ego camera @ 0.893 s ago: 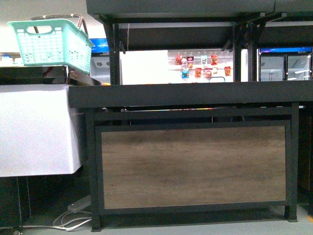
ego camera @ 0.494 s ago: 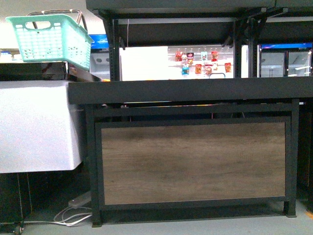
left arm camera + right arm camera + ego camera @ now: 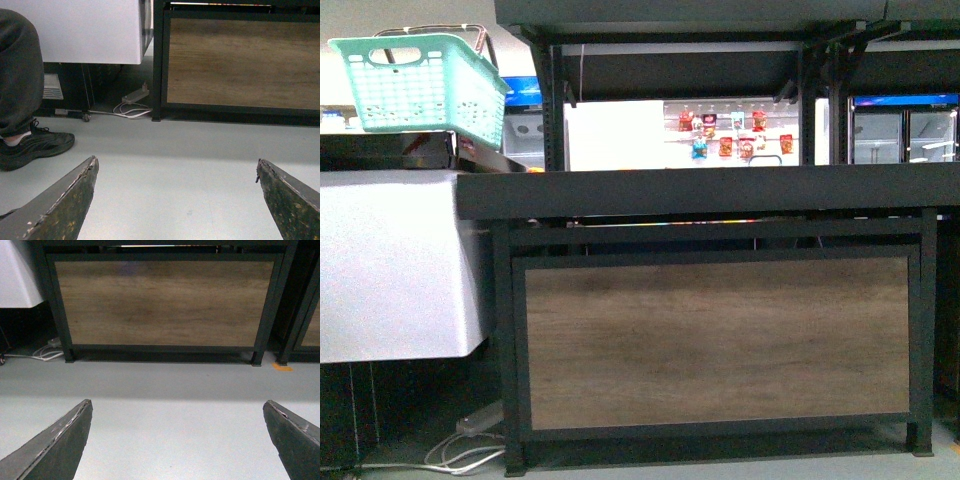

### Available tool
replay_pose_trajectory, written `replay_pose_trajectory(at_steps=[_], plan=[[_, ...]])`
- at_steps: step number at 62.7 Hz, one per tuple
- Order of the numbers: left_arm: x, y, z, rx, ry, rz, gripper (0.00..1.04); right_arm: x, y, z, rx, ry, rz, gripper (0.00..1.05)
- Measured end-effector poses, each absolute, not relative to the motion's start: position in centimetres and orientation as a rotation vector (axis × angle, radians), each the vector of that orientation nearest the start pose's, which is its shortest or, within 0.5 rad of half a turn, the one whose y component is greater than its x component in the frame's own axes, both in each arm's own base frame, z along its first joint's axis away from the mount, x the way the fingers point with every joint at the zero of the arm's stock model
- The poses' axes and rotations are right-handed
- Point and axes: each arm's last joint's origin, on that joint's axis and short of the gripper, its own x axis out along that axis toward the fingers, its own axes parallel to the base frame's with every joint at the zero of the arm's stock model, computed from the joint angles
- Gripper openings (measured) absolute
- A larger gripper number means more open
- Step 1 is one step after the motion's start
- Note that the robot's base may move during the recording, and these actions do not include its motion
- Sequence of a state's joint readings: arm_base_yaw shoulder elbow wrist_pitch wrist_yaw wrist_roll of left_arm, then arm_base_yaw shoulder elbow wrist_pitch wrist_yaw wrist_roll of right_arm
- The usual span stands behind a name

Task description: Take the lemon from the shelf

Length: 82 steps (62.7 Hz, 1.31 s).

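The shelf (image 3: 720, 190) stood straight ahead of the robot, a black metal frame with a thick, flat, matte front edge running across the front view and a rectangular wood-grain panel (image 3: 715, 340) set in the frame beneath it. Its wide tier was seen edge-on, so the top surface and whatever lay on it could not be made out; a tiny orange-yellow speck (image 3: 535, 170) at the tier's left end was too small to identify. The upper tiers were cut off by the frame's top. Through the rack, small coloured packets (image 3: 730, 135) hung on a bright white wall, blurred. To the left, a mint-green perforated plastic basket (image 3: 420, 85) sat tilted above a smooth white-draped counter (image 3: 395, 260). Low down, the left gripper (image 3: 176, 162) hung with its worn, scuffed dark fingers spread wide and nothing between them, over a pale smooth floor (image 3: 165, 140), near a dark shoe (image 3: 35, 145) and white cables (image 3: 132, 111). The right gripper (image 3: 178, 403) was likewise spread apart and held nothing.
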State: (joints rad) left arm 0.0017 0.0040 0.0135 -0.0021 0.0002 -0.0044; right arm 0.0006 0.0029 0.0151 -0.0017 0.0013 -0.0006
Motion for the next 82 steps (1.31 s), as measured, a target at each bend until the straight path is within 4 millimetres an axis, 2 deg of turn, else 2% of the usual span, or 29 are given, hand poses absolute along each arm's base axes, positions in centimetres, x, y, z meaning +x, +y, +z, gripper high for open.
replay_pose_trajectory(at_steps=[82], plan=[[9.71, 0.02, 16.76, -0.004, -0.007, 0.002, 0.97, 9.69, 0.01, 16.84, -0.001, -0.011, 0.001, 1.02]])
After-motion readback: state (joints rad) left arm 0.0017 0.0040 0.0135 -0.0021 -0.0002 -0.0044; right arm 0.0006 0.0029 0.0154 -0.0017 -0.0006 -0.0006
